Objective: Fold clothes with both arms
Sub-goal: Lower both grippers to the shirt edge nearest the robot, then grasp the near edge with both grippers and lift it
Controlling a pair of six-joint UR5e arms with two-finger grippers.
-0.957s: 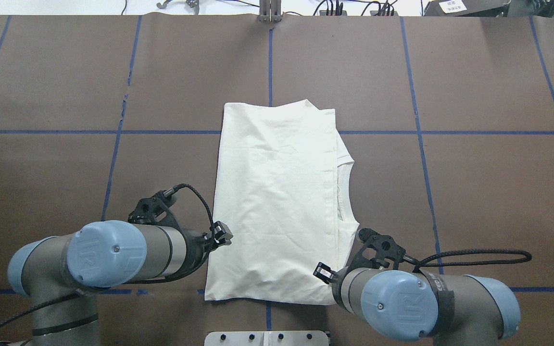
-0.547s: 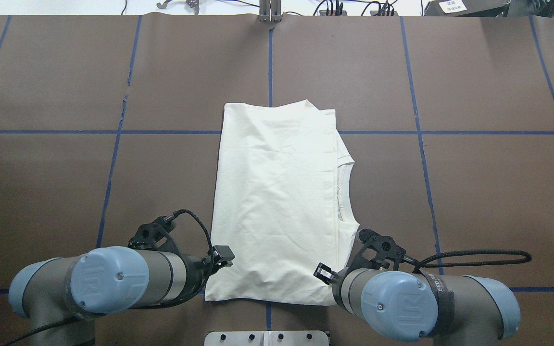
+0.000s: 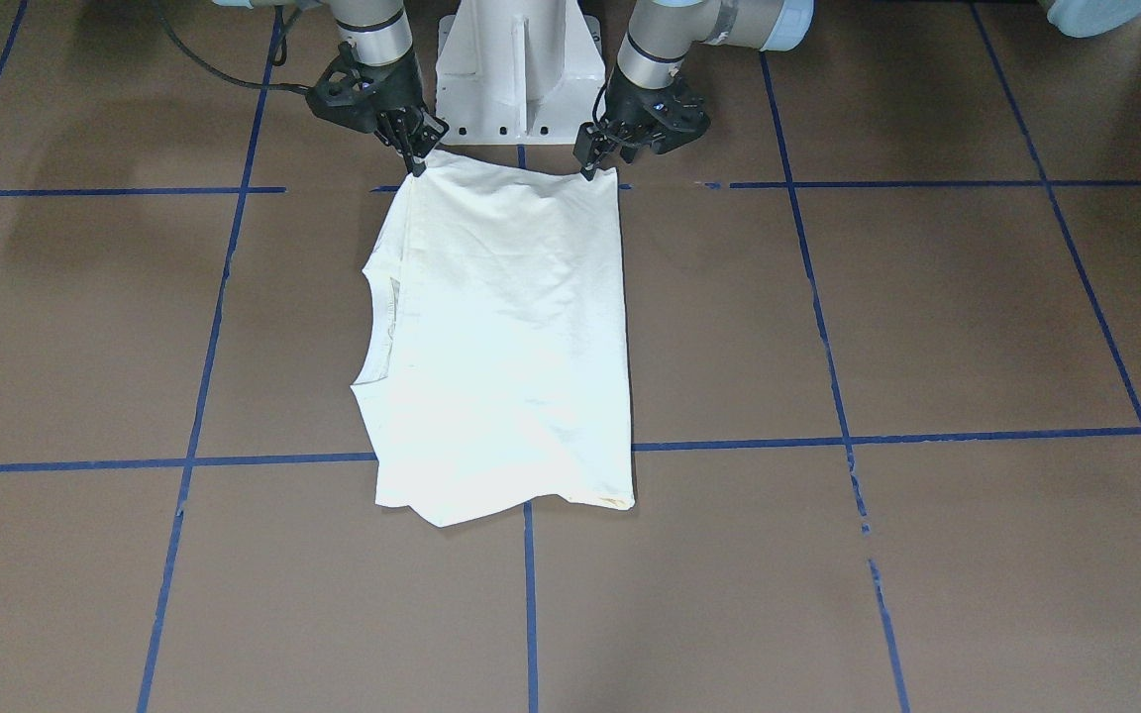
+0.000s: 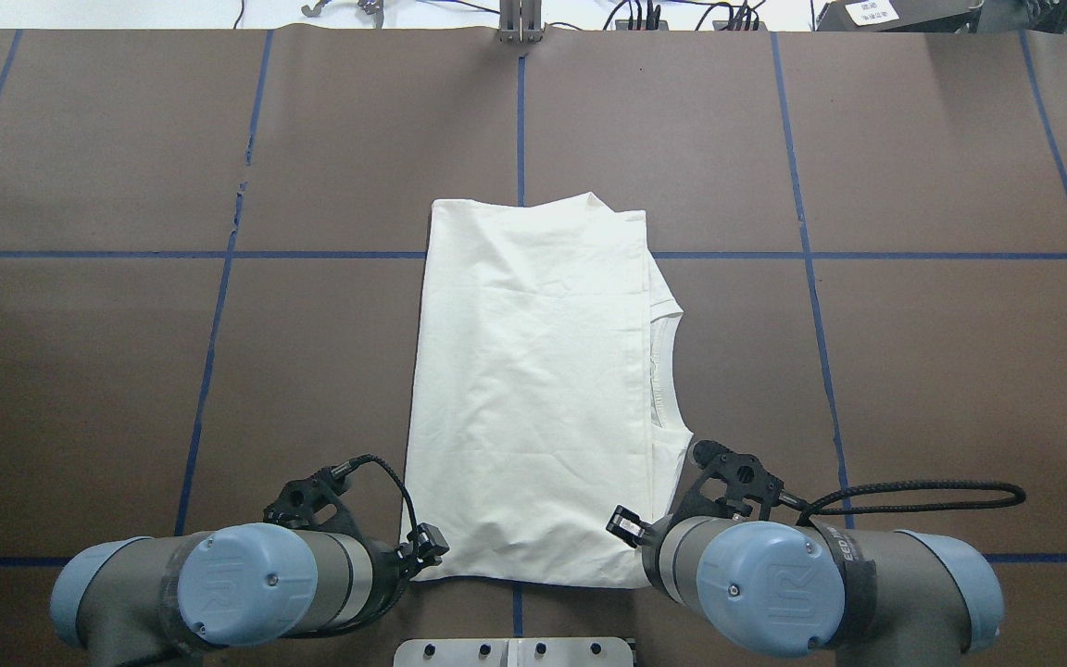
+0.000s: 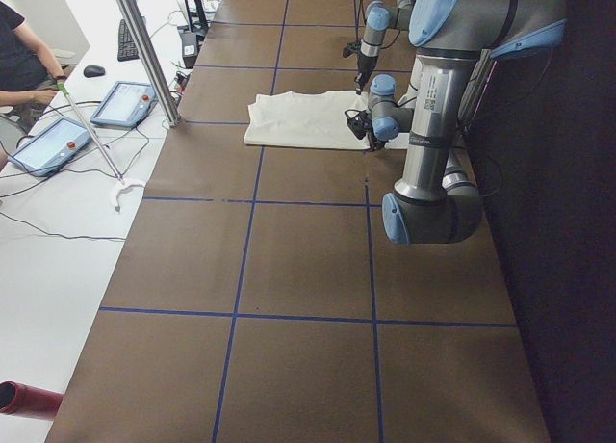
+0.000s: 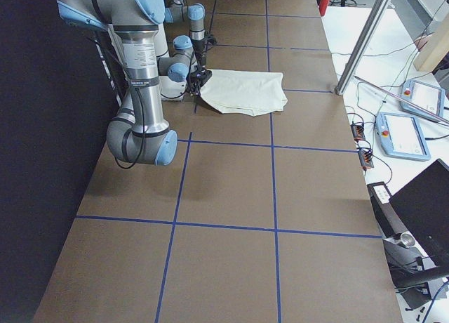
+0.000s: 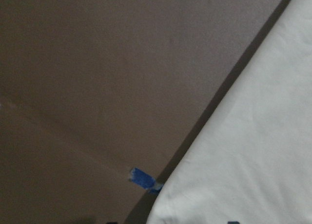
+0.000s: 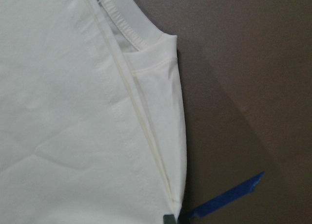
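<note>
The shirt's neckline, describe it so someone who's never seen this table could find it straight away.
On the brown table gridded with blue tape, one cream shirt lies folded before the robot. Its neckline is the curved ribbed notch on the edge toward the right arm, the only edge that curves inward.

A brown table [image 4: 913, 389] carries a grid of blue tape lines [image 4: 521, 120]. A white bench [image 5: 58, 202] beside it holds two pendants [image 5: 123, 103] (each red-buttoned) and a monitor [image 5: 128, 39].
</note>
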